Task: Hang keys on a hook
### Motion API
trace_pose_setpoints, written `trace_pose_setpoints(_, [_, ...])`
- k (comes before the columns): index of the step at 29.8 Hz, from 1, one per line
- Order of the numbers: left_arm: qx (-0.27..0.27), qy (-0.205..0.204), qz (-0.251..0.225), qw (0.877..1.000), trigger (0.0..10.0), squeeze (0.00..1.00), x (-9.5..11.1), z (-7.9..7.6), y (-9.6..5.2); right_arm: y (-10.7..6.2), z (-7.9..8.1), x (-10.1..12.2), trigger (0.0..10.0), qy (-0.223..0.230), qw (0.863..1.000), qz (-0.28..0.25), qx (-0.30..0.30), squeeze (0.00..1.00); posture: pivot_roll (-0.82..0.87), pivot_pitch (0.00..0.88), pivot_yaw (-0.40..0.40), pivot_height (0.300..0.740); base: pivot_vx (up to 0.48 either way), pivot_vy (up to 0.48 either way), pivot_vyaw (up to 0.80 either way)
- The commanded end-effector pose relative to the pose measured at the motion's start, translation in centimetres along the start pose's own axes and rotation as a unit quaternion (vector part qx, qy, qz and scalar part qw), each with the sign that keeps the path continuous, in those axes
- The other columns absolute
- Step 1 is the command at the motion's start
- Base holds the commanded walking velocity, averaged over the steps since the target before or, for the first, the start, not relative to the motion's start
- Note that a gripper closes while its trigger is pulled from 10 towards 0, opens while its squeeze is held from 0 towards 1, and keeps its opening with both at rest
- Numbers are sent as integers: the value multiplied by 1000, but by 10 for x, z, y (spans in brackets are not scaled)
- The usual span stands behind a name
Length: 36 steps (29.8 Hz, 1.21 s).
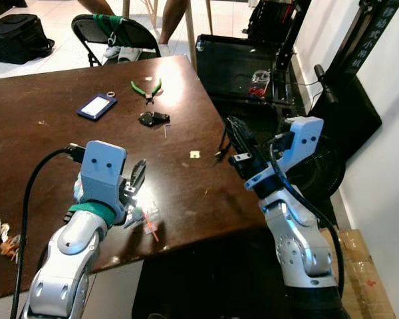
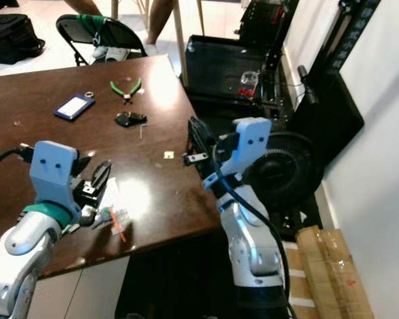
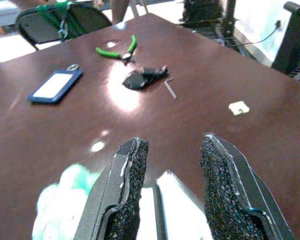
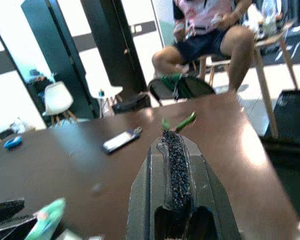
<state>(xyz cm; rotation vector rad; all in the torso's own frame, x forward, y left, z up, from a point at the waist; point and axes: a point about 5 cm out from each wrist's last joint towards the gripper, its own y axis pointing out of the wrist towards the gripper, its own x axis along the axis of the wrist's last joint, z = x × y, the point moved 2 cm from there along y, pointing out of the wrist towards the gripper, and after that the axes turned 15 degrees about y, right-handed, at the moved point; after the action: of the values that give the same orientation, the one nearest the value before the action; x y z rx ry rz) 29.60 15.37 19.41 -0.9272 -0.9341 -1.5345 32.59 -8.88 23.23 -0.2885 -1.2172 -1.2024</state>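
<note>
Left pincer [image 1: 138, 178] gapes over table [image 1: 40, 133]; badge holder [image 1: 96, 106] unreadable.

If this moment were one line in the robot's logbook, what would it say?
left claw: open, over table | right claw: shut, at table edge | black keys: lying untouched

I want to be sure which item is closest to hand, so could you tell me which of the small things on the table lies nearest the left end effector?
The clear plastic bit with the red stick, lying right beside the left end effector; the black keys, green pliers and blue card holder lie farther up the table.
</note>
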Motion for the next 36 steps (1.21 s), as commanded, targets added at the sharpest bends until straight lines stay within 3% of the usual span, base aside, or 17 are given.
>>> trace_pose_setpoints(1, [10, -1, 12, 1000, 10000, 0, -7, 1, -3, -1, 0, -8, 10000, 1, 1000, 19, -8, 0, -17, 89, 79, 740, -416, 0, 0])
trace_pose_setpoints(14, [14, -2, 14, 1000, 10000, 0, -9, 1, -2, -1, -2, -8, 10000, -14, 1000, 21, -14, 0, -26, 79, 83, 740, -417, 0, 0])
trace_pose_setpoints(27, [32, -19, 6, 999, 10000, 0, -8, -6, 5, -5, -21, -17, 10000, -70, 995, 65, -24, 0, -59, 57, 10, 740, -420, 0, 0])
trace_pose_setpoints(36, [32, -24, 6, 999, 10000, 0, -6, -10, 7, -2, -14, -19, 10000, -120, 989, 81, 18, 0, -61, 54, 1, 740, -175, 0, 399])
